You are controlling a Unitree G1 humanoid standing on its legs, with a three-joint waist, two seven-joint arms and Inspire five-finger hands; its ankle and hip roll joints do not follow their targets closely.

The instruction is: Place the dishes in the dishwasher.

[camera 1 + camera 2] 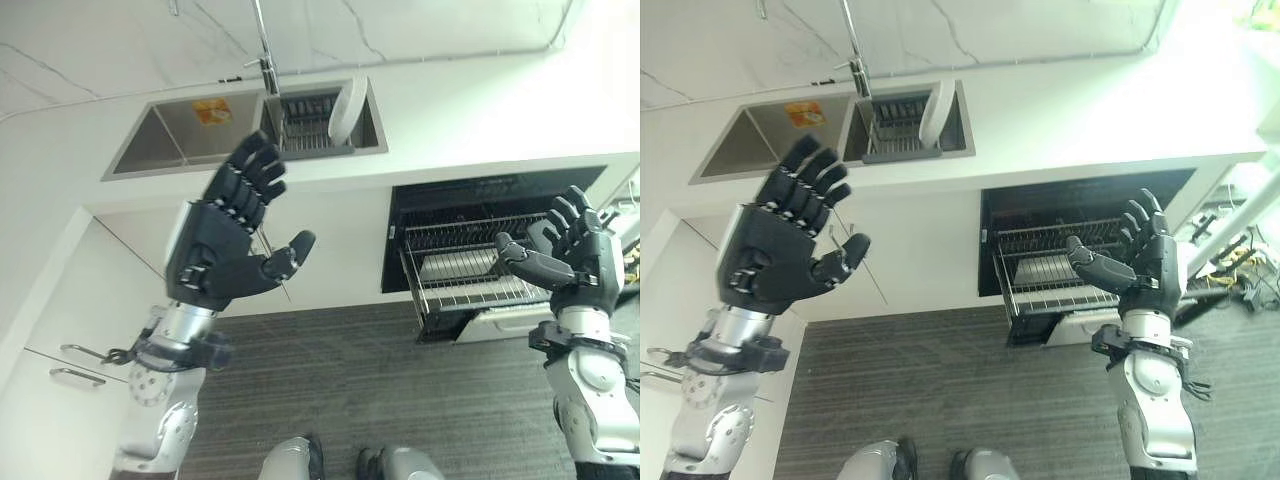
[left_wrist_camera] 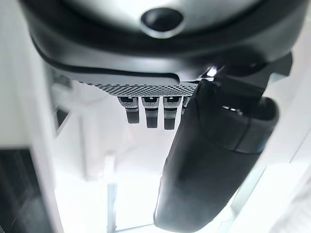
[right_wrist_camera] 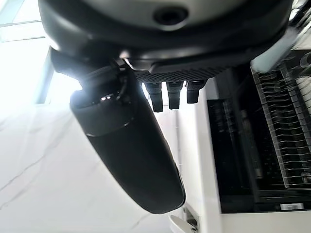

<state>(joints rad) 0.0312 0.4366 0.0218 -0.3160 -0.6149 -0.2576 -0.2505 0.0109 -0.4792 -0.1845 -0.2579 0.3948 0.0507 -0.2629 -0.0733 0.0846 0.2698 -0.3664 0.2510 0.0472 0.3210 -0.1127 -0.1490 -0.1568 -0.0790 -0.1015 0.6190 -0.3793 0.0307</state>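
The left hand is hanging in the air in front of the counter, higher than its top, palm facing the camera, fingers straight and fanned out, thumb sticking out to the side; it is holding nothing. Behind it, white cabinets are running under the counter edge, with metal handles showing near the forearm.

Beyond the hand, a double sink is sitting in the counter. Its left basin is bare apart from an orange sticker. A tap is rising behind the divider. The right basin is holding a dark rack, and a white plate is standing on edge in that rack, leaning against the basin's right side.

Further right, under the counter, the dishwasher is standing open, and its wire basket is pulled out over the grey floor. I cannot tell whether anything is lying in it.

The right hand is hovering just right of the basket, palm turned inward, fingers loosely extended and spread, thumb pointing toward the basket. It is gripping nothing.
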